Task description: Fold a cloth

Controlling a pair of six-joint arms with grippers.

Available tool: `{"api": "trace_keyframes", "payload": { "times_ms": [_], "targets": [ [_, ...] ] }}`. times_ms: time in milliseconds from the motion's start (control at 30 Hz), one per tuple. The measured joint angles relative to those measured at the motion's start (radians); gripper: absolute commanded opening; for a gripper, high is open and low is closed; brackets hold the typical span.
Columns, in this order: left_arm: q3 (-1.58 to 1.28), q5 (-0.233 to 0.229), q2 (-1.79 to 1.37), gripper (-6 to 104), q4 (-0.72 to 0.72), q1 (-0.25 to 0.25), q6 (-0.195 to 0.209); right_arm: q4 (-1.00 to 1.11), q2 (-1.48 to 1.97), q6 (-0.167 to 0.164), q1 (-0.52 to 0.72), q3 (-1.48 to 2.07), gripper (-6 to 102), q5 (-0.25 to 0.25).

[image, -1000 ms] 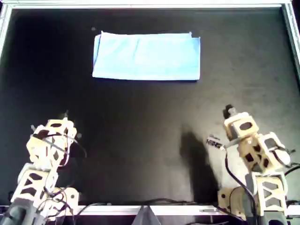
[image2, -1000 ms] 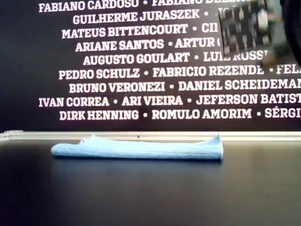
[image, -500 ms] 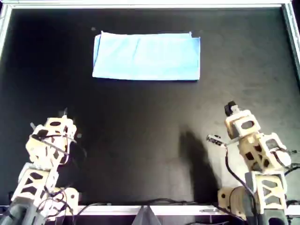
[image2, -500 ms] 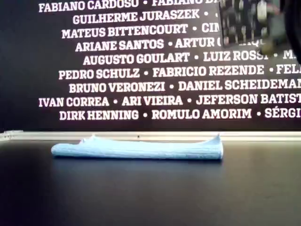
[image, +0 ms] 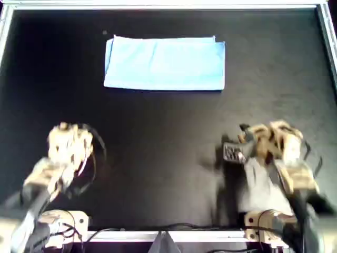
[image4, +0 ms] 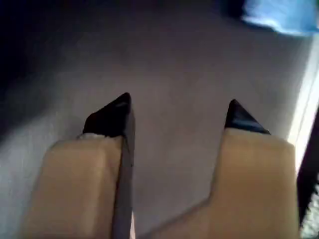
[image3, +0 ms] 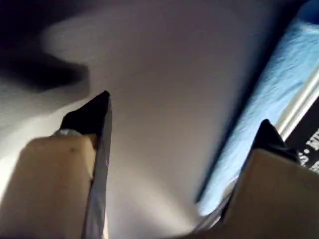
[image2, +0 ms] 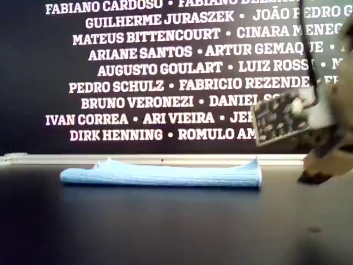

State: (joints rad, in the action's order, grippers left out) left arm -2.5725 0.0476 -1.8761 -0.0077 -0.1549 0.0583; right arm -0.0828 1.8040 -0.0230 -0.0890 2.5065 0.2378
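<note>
The light blue cloth (image: 165, 63) lies flat as a long rectangle near the overhead view's top middle. In the exterior view the cloth (image2: 165, 175) is a low strip in front of the far rail. My left gripper (image: 68, 138) is motion-blurred at the overhead view's lower left, far short of the cloth. In the left wrist view it (image3: 183, 112) is open and empty, with the cloth (image3: 279, 84) far ahead. My right gripper (image: 247, 134) is at the overhead view's lower right, also blurred. In the right wrist view it (image4: 179, 101) is open and empty, with the cloth (image4: 281, 15) distant.
The black table (image: 168, 137) is bounded by a metal rail (image: 168, 5) along its far edge. A dark wall with white names (image2: 143, 83) stands behind the rail. The right arm's wrist with a circuit board (image2: 281, 118) hangs at the exterior view's right.
Both arms are now moving and blurred. The right arm's circuit board has dropped from the top of the exterior view to mid-height. The cloth has not moved.
</note>
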Motion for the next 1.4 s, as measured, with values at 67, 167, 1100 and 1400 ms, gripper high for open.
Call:
{"api": "trace_keyframes", "payload": {
  "times_ms": [67,167,1100,1400],
  "targets": [
    [0.104,0.000,0.106,100,0.000,0.000,0.000,0.000,-0.126,0.003,-0.048,-0.097,74,0.000],
    [0.230,0.000,0.250,100,0.000,0.000,0.000,0.000,-0.265,0.003,-0.081,-0.227,74,-0.005],
    [0.805,-0.005,0.733,99,-0.017,-0.101,-0.002,-0.359,-0.810,0.003,-0.127,-1.072,74,-0.005],
    [0.867,-0.005,0.782,99,-0.017,-0.101,-0.002,-0.362,-0.891,0.003,-0.127,-1.200,74,-0.005]
  ]
}}
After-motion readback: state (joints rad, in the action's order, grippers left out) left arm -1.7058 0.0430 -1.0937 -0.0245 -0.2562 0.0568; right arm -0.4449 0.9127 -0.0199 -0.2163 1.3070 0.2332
